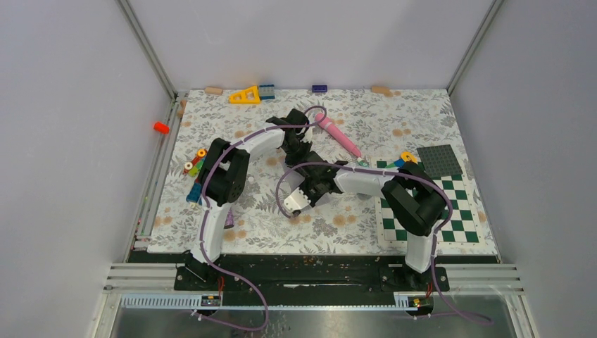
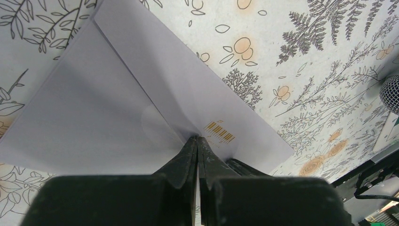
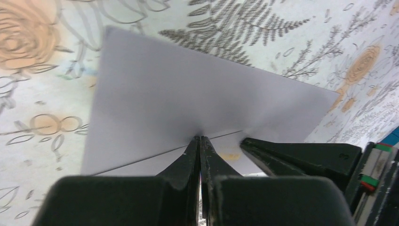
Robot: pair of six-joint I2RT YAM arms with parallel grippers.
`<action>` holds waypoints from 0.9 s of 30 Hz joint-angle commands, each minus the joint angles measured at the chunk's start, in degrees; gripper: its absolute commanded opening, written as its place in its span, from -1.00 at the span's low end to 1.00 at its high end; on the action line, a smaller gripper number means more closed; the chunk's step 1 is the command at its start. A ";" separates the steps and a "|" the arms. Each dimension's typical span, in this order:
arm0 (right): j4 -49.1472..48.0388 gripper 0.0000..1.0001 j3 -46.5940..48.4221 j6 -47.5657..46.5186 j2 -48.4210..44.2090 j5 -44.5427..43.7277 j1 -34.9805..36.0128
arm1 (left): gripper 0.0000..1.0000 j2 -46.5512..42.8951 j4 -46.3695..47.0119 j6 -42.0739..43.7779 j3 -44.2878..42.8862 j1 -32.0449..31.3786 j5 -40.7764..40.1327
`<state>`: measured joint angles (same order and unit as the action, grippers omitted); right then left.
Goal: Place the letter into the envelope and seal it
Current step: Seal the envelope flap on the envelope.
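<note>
Where two closed pairs of jaws press, one envelope [image 2: 94, 108].

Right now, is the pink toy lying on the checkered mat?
No, the pink toy lies on the flowery cloth in the upper middle of the table, its tip just short of the checkered mat.

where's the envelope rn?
The envelope lies mid-table on the floral cloth, at the tips of the left gripper and right gripper; partly hidden in the top view.
</note>
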<state>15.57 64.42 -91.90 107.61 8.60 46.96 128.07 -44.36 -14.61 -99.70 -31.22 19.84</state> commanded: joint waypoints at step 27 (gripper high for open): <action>17.20 -1.00 14.00 7.12 2.02 4.98 -0.73 | -1.00 -1.07 -0.82 1.25 2.32 -0.74 -4.17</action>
<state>21.52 75.00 -88.75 113.36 8.45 47.07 127.46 -43.64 -14.55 -99.11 -31.24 18.17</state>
